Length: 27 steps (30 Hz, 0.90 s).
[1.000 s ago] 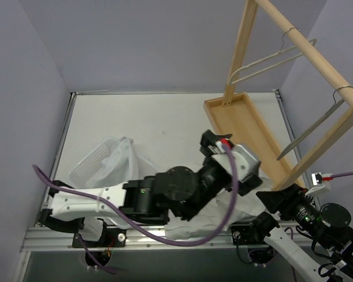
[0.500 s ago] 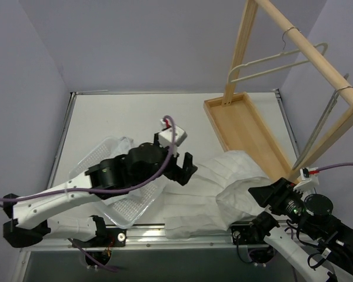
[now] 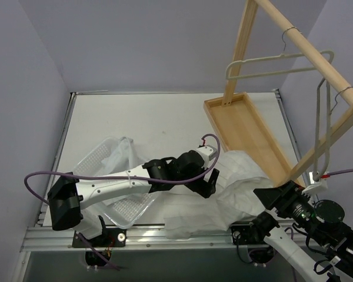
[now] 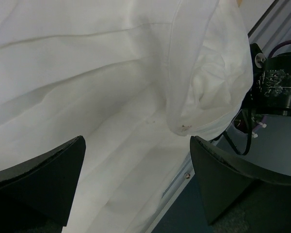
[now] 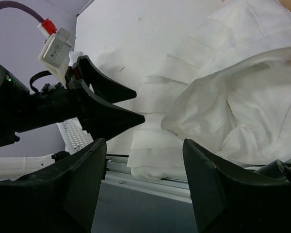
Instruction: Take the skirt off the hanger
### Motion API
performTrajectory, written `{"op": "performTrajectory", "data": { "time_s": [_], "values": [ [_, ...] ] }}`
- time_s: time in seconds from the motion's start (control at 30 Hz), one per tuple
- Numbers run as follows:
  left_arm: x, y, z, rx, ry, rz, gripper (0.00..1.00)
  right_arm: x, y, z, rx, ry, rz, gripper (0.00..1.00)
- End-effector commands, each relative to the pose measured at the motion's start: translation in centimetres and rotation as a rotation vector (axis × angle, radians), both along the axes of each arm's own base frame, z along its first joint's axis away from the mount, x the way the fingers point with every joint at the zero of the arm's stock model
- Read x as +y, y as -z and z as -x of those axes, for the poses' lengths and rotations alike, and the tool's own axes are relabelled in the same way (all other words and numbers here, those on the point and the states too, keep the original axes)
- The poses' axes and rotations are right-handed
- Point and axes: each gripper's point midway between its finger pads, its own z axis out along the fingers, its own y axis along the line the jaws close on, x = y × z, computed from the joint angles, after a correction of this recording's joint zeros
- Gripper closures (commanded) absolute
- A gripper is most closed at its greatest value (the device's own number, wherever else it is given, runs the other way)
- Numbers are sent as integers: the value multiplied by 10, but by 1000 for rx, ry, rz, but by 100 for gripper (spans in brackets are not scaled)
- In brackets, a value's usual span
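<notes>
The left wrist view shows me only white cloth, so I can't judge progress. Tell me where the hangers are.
Observer: The pale hanger and the grey hanger both hang bare on the wooden rail. The white pleated skirt lies on the table.
Operator: Report the right arm.
Observer: The right arm's fingers stand apart with nothing between them.
Operator: Name what's left of the skirt.
Observer: A clear plastic basket with white cloth lying over it.
</notes>
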Motion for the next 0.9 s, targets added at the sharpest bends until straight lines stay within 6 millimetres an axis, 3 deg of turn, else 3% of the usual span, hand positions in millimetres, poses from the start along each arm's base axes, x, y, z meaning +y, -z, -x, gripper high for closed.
{"op": "performTrajectory", "data": {
  "time_s": [0.0, 0.27, 0.3, 0.5, 0.73, 0.77, 0.83, 0.87],
  "values": [
    [-31, -9, 8, 55, 49, 150, 2, -9, -2, 2, -5, 40, 4, 40],
    [-54, 16, 12, 111, 88, 151, 0, -8, 5, 2, -4, 42, -11, 40],
    [-57, 22, 14, 124, 98, 143, 7, -7, 7, 1, 0, 41, -10, 40],
    [-67, 45, 8, 141, 95, 89, 23, -4, 11, 1, 6, 31, -10, 40],
    [-60, 50, -8, 146, 48, 69, 82, -9, 8, 3, 2, 40, 1, 39],
    [-56, 47, -11, 132, 31, 61, 97, -10, 7, 4, -2, 41, 1, 39],
    [-40, 32, -17, 93, 4, 41, 98, -11, 7, 4, -1, 43, 3, 39],
    [-32, 11, -18, 57, -5, 62, 98, -11, 7, 5, -4, 41, 2, 39]
  ]
}}
